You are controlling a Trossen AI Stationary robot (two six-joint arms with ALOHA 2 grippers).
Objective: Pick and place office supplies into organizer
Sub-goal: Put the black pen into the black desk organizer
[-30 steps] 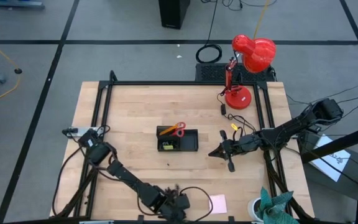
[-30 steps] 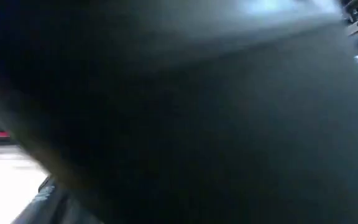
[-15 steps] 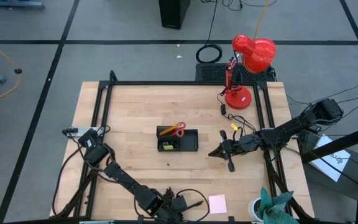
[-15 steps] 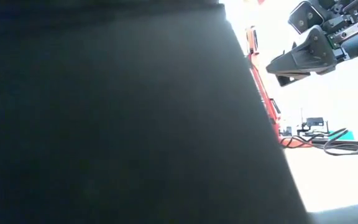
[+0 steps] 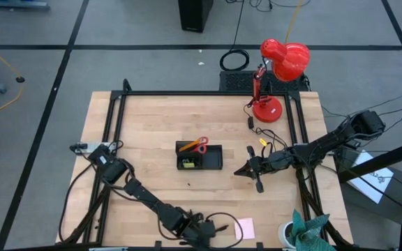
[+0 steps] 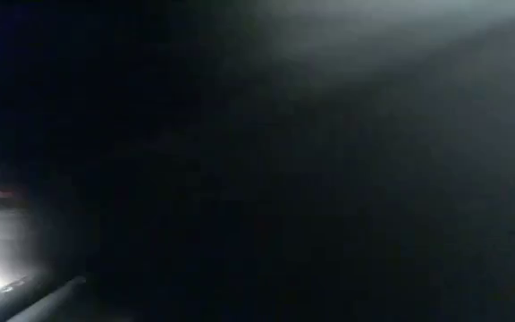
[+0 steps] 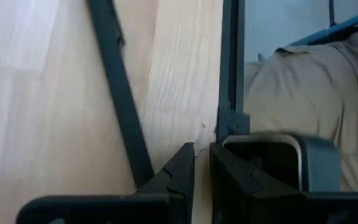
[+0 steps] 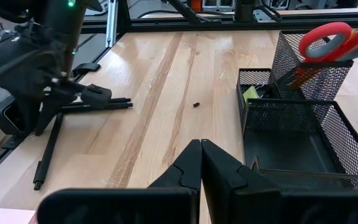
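Seen from overhead, a light wooden desk (image 5: 152,118) carries a small black mesh organizer (image 5: 213,163) near its middle. Red-handled scissors (image 5: 199,144) already stand in the organizer's tall cup.

Your left gripper (image 5: 202,231) reaches low over the near edge of the desk. It is beside slim black pens (image 8: 107,104) and near a pink sticky-note pad (image 5: 244,228). Another black pen (image 8: 47,152) lies loose on the desk close by.

In the left wrist view its fingers (image 7: 179,171) are almost together, with a thin strip of desk showing between them. They do not pinch a pen.

Your right gripper (image 5: 239,171) waits just beside the organizer on its right. Its fingers are pressed together on nothing.

The low view is blocked by something dark.

Expect the pens to be light, stiff and smooth, so they will likely roll or slip. Judging by their shape, the best hold is across the barrel near the middle, so the pen hangs level. The sticky pad looks thin and flat, so taking hold at an edge seems best.
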